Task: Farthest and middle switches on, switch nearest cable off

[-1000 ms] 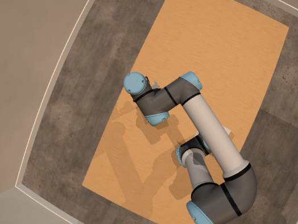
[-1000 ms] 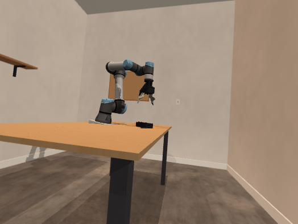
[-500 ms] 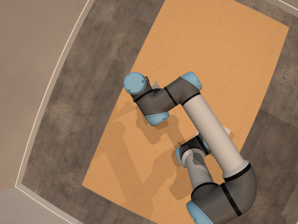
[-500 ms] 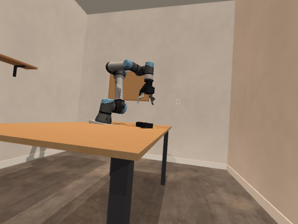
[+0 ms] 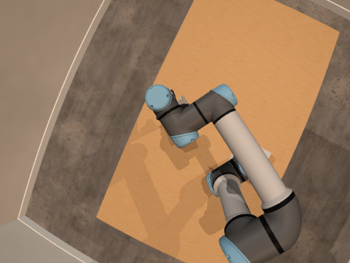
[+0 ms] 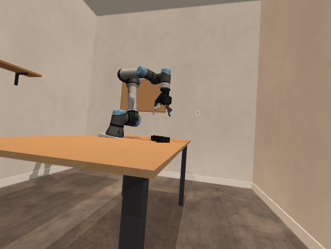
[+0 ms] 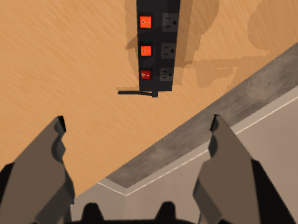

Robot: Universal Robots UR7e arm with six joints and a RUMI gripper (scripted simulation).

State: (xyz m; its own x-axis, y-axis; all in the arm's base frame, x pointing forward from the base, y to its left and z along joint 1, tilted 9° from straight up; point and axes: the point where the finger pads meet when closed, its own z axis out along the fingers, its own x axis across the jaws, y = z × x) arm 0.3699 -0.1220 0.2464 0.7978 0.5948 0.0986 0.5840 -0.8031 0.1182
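Note:
The black power strip (image 7: 157, 45) lies face up on the wooden table near its edge, with its cable stub (image 7: 136, 92) at the near end in the wrist view. It has three red switches in a row. The two farther from the cable (image 7: 145, 21) (image 7: 145, 50) glow bright red; the one nearest the cable (image 7: 145, 74) is darker. The strip also shows in the exterior view (image 6: 160, 138). My gripper (image 7: 139, 116) (image 6: 162, 110) is open and empty, well above the strip. In the top view the arm hides the strip.
The robot base (image 6: 117, 126) stands on the table behind the strip. The table edge (image 7: 200, 135) runs close to the strip's cable end, with floor beyond. A cork board (image 6: 142, 96) hangs on the back wall.

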